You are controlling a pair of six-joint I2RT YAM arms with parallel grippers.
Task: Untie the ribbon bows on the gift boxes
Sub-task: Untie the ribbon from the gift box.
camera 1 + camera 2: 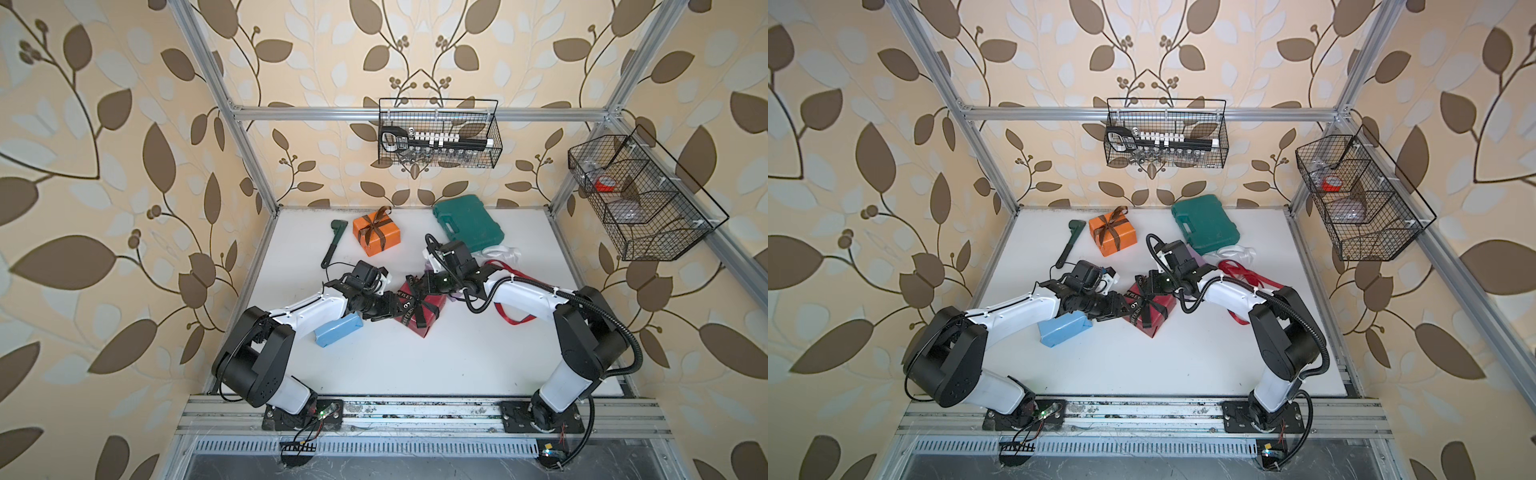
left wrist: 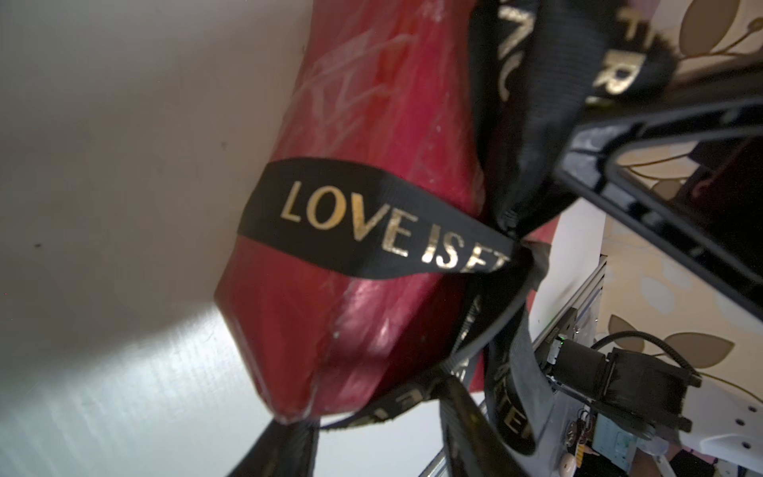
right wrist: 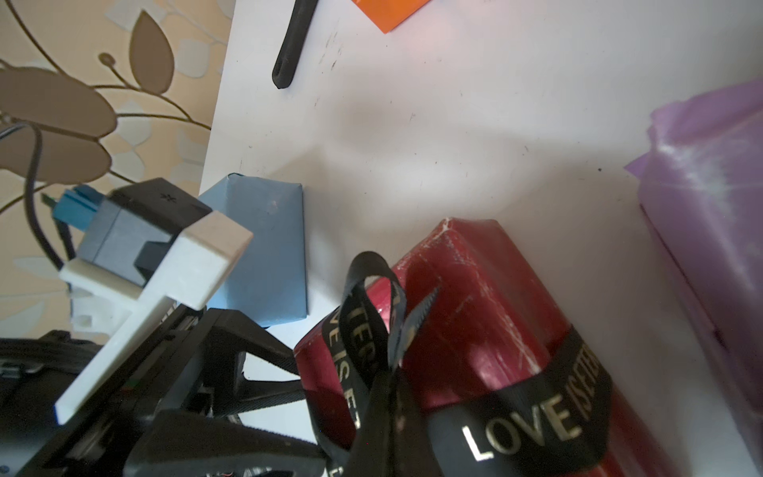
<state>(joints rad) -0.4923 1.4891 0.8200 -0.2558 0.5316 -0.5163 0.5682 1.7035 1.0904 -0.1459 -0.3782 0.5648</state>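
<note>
Right gripper [image 1: 418, 285] pinches the black ribbon [image 2: 371, 219] on the dark red box [image 2: 363, 103]; left gripper [image 1: 394, 310], grip unclear, should seize a tail.

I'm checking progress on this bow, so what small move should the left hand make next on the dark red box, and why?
Probably close the left hand on the black ribbon strand lying between its open jaws. The bow on the dark red box is still tied, and the shut right hand seems to pinch another strand.
</note>
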